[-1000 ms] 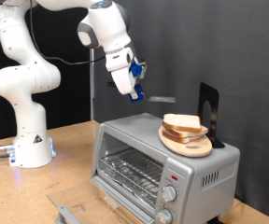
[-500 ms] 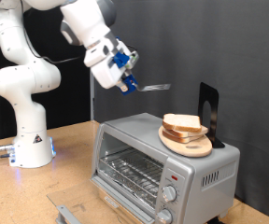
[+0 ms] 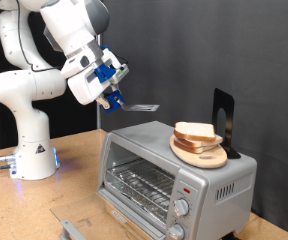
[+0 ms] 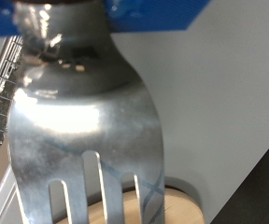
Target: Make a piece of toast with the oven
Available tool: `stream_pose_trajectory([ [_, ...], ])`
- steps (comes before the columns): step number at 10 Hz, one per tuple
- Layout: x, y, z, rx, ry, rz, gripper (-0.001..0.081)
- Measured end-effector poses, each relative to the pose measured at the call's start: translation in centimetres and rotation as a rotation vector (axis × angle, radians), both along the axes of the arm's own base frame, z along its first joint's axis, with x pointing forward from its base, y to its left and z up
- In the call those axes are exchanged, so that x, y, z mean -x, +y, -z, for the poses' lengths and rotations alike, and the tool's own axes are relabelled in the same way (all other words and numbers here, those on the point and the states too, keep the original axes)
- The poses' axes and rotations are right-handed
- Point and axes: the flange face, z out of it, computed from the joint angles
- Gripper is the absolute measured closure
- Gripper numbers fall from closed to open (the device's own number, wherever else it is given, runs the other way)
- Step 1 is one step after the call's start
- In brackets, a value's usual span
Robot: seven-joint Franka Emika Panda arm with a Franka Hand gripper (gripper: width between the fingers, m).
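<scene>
Metal fork [image 3: 136, 104] clamped in end effector [image 3: 112, 98], now drawn back toward exterior view's left, away from slices of bread [image 3: 196, 132], which remain on wooden plate [image 3: 200, 154] atop oven [image 3: 174, 170]; bread not yet inside.

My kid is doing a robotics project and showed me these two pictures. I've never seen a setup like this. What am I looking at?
The white jointed machine is a robot arm. One picture is from a camera standing off to the side; the other is from a camera on the arm's hand, looking along its fingers. Its tool grips a metal fork, held in the air towards the exterior view's left of the oven. The oven's door hangs open, showing the wire rack. On top sits a round wooden plate carrying slices of bread.
</scene>
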Motion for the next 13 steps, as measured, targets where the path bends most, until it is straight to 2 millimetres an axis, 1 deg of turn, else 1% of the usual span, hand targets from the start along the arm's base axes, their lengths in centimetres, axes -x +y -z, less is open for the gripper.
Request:
stream_pose_trajectory([
  [4,-0.5,-0.8,0.1,-0.015,-0.04,0.069,0.0438],
  [7,-1.0,-2.2,1.2,0.028,-0.017,0.086,0.0438],
  [9,-1.4,-2.7,1.8,0.035,-0.013,0.097,0.0438],
  [13,-1.6,-3.1,2.5,0.035,0.003,0.057,0.0438],
])
